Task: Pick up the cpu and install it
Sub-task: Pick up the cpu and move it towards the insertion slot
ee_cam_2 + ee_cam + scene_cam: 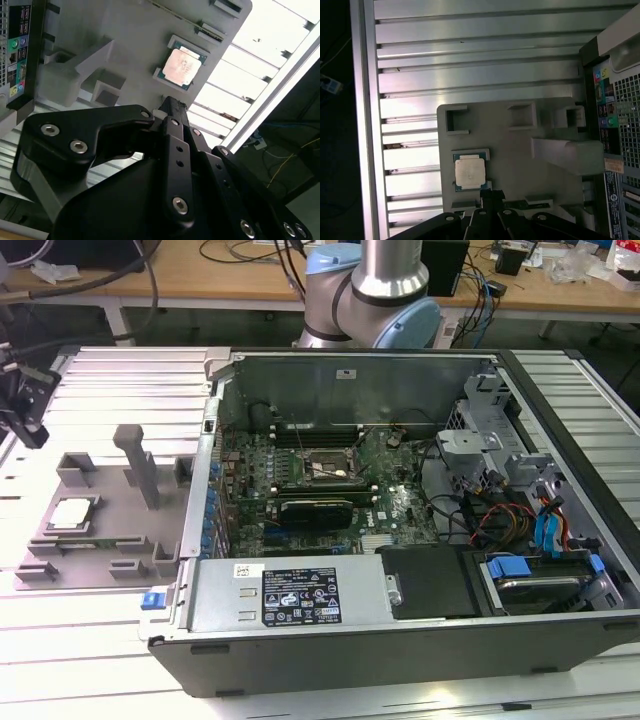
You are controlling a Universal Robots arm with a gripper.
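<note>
Silvery-grey on top with a blue-green rim, the cpu lies flat in a shallow recess of a grey fixture plate. It sits toward the plate's edge on the exterior view's left. The plate rests on a ribbed aluminium tabletop, just beside an open computer case. Inside the case a green motherboard carries a black socket frame. The hand, black, hangs over the tabletop at the plate's far corner on the exterior view's left, apart from the cpu. The arm's silver and blue base stands behind the case.

Seen in the second wrist view, the hand has its fingertips drawn together with nothing between them. The cpu lies just past the tips, clear of them, near the plate's edge where it meets the bare ribbed tabletop.

From the first wrist view, the pinched, empty hand points at the plate, and the cpu sits square in its recess close by. The case's rear panel borders the plate on the side away from the cpu.
</note>
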